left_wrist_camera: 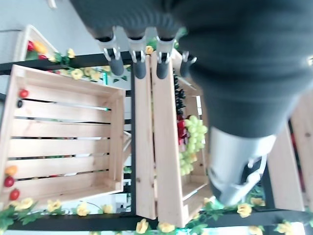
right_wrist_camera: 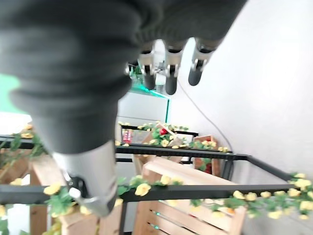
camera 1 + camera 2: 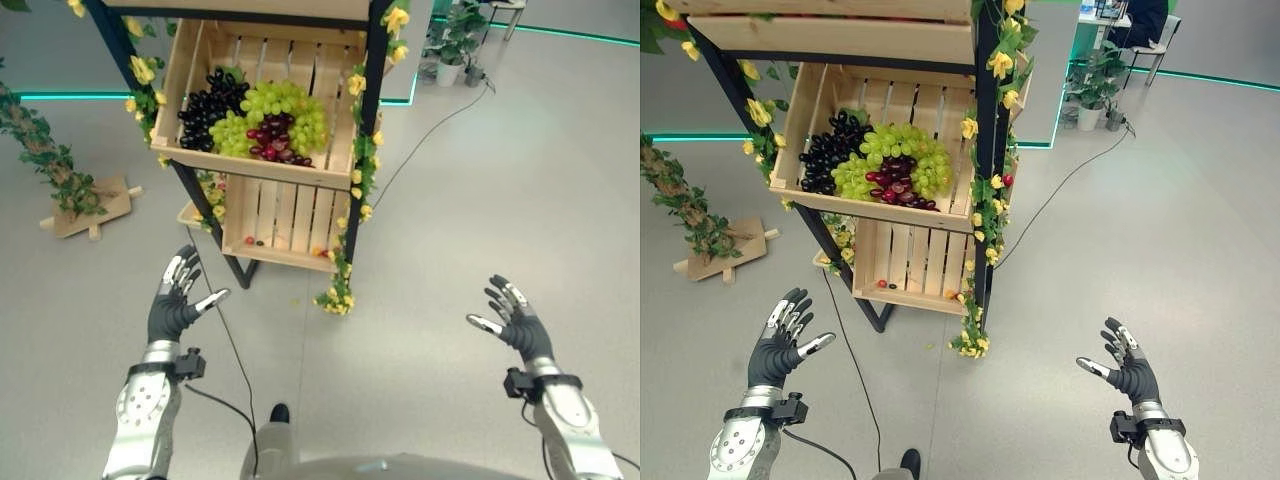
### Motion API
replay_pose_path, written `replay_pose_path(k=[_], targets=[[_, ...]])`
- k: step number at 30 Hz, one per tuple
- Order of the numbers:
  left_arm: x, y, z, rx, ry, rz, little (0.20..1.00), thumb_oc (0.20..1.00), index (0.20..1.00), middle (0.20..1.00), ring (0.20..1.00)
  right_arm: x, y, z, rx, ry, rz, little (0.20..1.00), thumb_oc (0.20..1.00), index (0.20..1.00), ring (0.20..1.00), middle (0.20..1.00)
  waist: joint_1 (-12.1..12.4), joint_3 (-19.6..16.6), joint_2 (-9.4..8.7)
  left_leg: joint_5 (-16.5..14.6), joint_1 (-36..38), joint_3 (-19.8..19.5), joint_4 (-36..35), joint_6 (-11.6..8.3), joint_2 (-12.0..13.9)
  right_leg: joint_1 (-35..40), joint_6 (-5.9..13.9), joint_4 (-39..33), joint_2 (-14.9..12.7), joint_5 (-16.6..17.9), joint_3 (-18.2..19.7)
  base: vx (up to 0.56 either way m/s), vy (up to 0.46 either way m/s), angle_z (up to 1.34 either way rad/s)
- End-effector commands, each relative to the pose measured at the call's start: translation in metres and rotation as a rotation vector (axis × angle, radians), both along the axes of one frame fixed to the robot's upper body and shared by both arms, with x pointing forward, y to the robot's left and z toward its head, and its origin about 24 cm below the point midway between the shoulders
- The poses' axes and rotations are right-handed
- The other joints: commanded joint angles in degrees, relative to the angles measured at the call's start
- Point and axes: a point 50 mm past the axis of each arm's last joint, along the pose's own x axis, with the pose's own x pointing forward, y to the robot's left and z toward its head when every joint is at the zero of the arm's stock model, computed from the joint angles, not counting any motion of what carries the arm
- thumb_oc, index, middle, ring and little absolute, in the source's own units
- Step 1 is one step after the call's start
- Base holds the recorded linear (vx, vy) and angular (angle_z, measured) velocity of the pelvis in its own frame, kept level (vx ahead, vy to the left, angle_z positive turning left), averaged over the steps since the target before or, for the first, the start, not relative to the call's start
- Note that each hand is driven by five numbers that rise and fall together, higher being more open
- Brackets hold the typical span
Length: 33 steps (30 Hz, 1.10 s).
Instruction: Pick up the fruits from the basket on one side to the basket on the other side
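A black metal-framed shelf rack (image 3: pixel 372 150) trimmed with green vines and yellow artificial flowers (image 3: pixel 357 180) stands on the grey floor (image 3: pixel 500 200) ahead of the robot. Its middle tier holds a slatted pale wooden crate (image 3: pixel 262 160), tilted forward, with three kinds of grapes heaped inside — a dark purple-black bunch (image 3: pixel 205 105) at the left, a large light green bunch (image 3: pixel 280 110) in the middle and right, and a smaller red bunch (image 3: pixel 275 140) at the near centre, touching the green ones. Beneath it sits a second slatted wooden crate (image 3: pixel 285 225) with only a few small red and orange fruits (image 3: pixel 880 284) along its near edge (too small to tell what kind).

The left hand (image 3: pixel 172 305) hovers near and to the left of the rack, fingers straight and spread, thumb out to the side, holding nothing. The right hand (image 3: pixel 518 320) hangs well to the right — likewise spread wide, empty, palm turned inward. Both are well apart from the crates.

Far left, a leafy green garland (image 3: pixel 40 150) runs down to a small flat wooden base (image 3: pixel 90 205) on the floor. At the far right stands a potted green plant in a white pot (image 3: pixel 452 50).
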Motion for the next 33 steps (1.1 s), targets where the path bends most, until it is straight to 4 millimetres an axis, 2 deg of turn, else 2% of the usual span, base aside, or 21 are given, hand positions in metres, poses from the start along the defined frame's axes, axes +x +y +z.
replay_pose_path(k=[1, 4, 9, 13, 18, 20, 21, 22, 23, 24, 25, 26, 29, 30, 31, 32, 33], targets=[[0.009, 0.000, 0.034, 0.069, -0.160, -0.037, 1.000, 1.000, 1.000, 1.000, 1.000, 0.022, -0.002, 0.028, -0.030, -0.149, 0.014, 1.000, 1.000, 1.000, 1.000, 1.000, -1.50, -0.85, -1.42, -5.48, 0.35, -1.55, 4.68, 0.05, -1.39, 1.23, -1.81, -9.96, 3.61, 3.87, -1.77, -0.03, 0.126, 0.04], [0.009, -0.002, 0.034, 0.067, -0.160, -0.045, 1.000, 1.000, 1.000, 1.000, 1.000, 0.023, -0.003, 0.026, -0.040, -0.134, 0.010, 1.000, 1.000, 1.000, 1.000, 1.000, -2.16, -1.01, -1.62, -6.67, 2.28, -1.21, 3.17, 0.51, -2.24, 0.75, -1.03, -10.18, 2.62, 5.62, -1.00, -0.02, 0.146, 0.01], [0.003, 0.000, 0.031, 0.075, -0.133, -0.056, 1.000, 1.000, 1.000, 1.000, 1.000, 0.022, -0.002, 0.020, -0.066, -0.088, 0.043, 1.000, 1.000, 1.000, 1.000, 1.000, -3.08, -2.36, -2.56, -9.06, 4.32, 1.47, 1.57, 2.37, -3.79, -1.27, 1.18, -10.17, 0.86, 8.44, 2.60, 0.00, 0.129, -0.36], [0.001, 0.001, 0.029, 0.077, -0.118, -0.061, 1.000, 1.000, 1.000, 1.000, 1.000, 0.018, -0.002, 0.015, -0.071, -0.057, 0.044, 1.000, 1.000, 1.000, 1.000, 1.000, -3.64, -3.28, -3.10, -9.72, 4.88, 3.31, 1.37, 3.17, -4.15, -2.37, 2.00, -9.38, 0.08, 8.80, 4.59, 0.00, 0.113, -0.58], [0.001, 0.003, 0.032, 0.113, -0.118, -0.067, 1.000, 1.000, 1.000, 1.000, 1.000, 0.015, -0.004, 0.013, -0.080, -0.034, 0.055, 1.000, 1.000, 1.000, 1.000, 1.000, -5.53, -3.49, -3.60, -11.41, 4.64, 5.02, 3.69, 4.42, -4.91, -4.44, 2.66, -7.15, -0.96, 8.95, 8.30, -0.02, 0.101, -0.32], [0.000, 0.004, 0.032, 0.126, -0.109, -0.074, 1.000, 1.000, 1.000, 1.000, 1.000, 0.013, -0.004, 0.011, -0.084, -0.020, 0.067, 1.000, 1.000, 1.000, 1.000, 1.000, -7.04, -3.31, -3.75, -12.44, 4.72, 6.83, 4.96, 5.18, -5.21, -5.62, 3.05, -6.34, -1.30, 9.63, 10.44, -0.06, 0.132, -0.68], [-0.001, 0.006, 0.031, 0.126, -0.101, -0.070, 1.000, 1.000, 1.000, 1.000, 1.000, 0.010, -0.004, 0.008, -0.088, 0.000, 0.081, 1.000, 1.000, 1.000, 1.000, 1.000, -8.54, -3.03, -3.90, -13.67, 4.90, 9.25, 6.10, 5.97, -5.24, -7.21, 3.60, -5.66, -1.38, 10.56, 13.27, -0.07, 0.114, -0.73], [-0.001, 0.006, 0.031, 0.125, -0.101, -0.069, 1.000, 1.000, 1.000, 1.000, 1.000, 0.010, -0.004, 0.008, -0.088, 0.000, 0.082, 1.000, 1.000, 1.000, 1.000, 1.000, -8.28, -3.07, -3.86, -13.80, 4.89, 9.55, 6.19, 6.00, -5.17, -7.36, 3.63, -5.55, -1.31, 10.56, 13.59, -0.08, 0.120, -0.82], [-0.003, 0.008, 0.030, 0.125, -0.096, -0.064, 1.000, 1.000, 1.000, 1.000, 1.000, 0.007, -0.005, 0.007, -0.093, 0.011, 0.088, 1.000, 1.000, 1.000, 1.000, 1.000, -9.30, -2.69, -3.78, -14.80, 5.42, 11.02, 6.56, 6.47, -5.09, -8.11, 4.06, -5.09, -1.24, 10.87, 15.10, -0.12, 0.116, -1.08], [-0.005, 0.012, 0.033, 0.139, -0.099, -0.050, 1.000, 1.000, 1.000, 1.000, 1.000, 0.005, -0.005, 0.010, -0.105, 0.006, 0.100, 1.000, 1.000, 1.000, 1.000, 1.000, -10.93, -2.06, -3.83, -15.24, 5.46, 13.80, 6.96, 7.10, -5.08, -10.34, 4.81, -3.99, -1.08, 11.80, 18.19, -0.13, 0.109, -1.16], [-0.005, 0.013, 0.033, 0.139, -0.099, -0.050, 1.000, 1.000, 1.000, 1.000, 1.000, 0.005, -0.005, 0.011, -0.104, 0.005, 0.100, 1.000, 1.000, 1.000, 1.000, 1.000, -10.77, -2.21, -3.96, -14.92, 5.23, 14.02, 6.85, 7.08, -5.14, -10.68, 4.78, -4.05, -1.12, 12.07, 18.43, -0.17, 0.109, -1.56], [-0.006, 0.017, 0.035, 0.160, -0.103, -0.040, 1.000, 1.000, 1.000, 1.000, 1.000, 0.002, -0.006, 0.012, -0.110, 0.004, 0.107, 1.000, 1.000, 1.000, 1.000, 1.000, -12.20, -1.61, -4.05, -15.21, 5.39, 15.67, 6.83, 7.17, -5.12, -12.16, 5.34, -3.59, -0.88, 12.72, 19.79, -0.15, 0.086, -1.35], [-0.011, 0.032, 0.041, 0.228, -0.099, -0.009, 1.000, 1.000, 1.000, 1.000, 1.000, -0.013, -0.011, 0.010, -0.118, 0.036, 0.120, 1.000, 1.000, 1.000, 1.000, 1.000, -15.02, -0.74, -4.56, -13.63, 5.10, 21.43, 4.12, 7.08, -4.87, -16.50, 7.45, -5.69, -1.10, 18.09, 23.01, -0.22, 0.050, -1.41], [-0.011, 0.032, 0.041, 0.228, -0.099, -0.010, 1.000, 1.000, 1.000, 1.000, 1.000, -0.013, -0.011, 0.010, -0.117, 0.036, 0.120, 1.000, 1.000, 1.000, 1.000, 1.000, -14.91, -0.82, -4.57, -13.59, 5.08, 21.54, 4.04, 7.07, -4.88, -16.62, 7.45, -5.66, -1.07, 18.11, 23.12, -0.27, -0.026, -1.17], [-0.011, 0.036, 0.042, 0.240, -0.097, 0.008, 1.000, 1.000, 1.000, 1.000, 1.000, -0.016, -0.013, 0.010, -0.127, 0.042, 0.113, 1.000, 1.000, 1.000, 1.000, 1.000, -13.97, -0.39, -3.80, -11.91, 4.00, 22.84, 3.40, 6.93, -3.44, -16.98, 6.34, -3.67, -2.06, 15.13, 17.29, -0.16, -0.024, -0.66], [-0.011, 0.036, 0.042, 0.240, -0.097, 0.007, 1.000, 1.000, 1.000, 1.000, 1.000, -0.017, -0.013, 0.010, -0.127, 0.042, 0.113, 1.000, 1.000, 1.000, 1.000, 1.000, -14.04, -0.40, -3.77, -11.92, 3.98, 22.75, 3.41, 6.92, -3.44, -17.01, 6.32, -3.54, -2.08, 15.01, 17.19, -0.27, -0.041, -0.57], [-0.011, 0.036, 0.042, 0.234, -0.098, 0.017, 1.000, 1.000, 1.000, 1.000, 1.000, -0.017, -0.015, 0.007, -0.130, 0.052, 0.099, 1.000, 1.000, 1.000, 1.000, 1.000, -12.99, -0.28, -3.22, -11.09, 3.69, 24.13, 2.91, 6.66, -2.40, -16.31, 5.01, -1.08, -3.65, 12.49, 11.41, -0.10, -0.008, -0.84]])
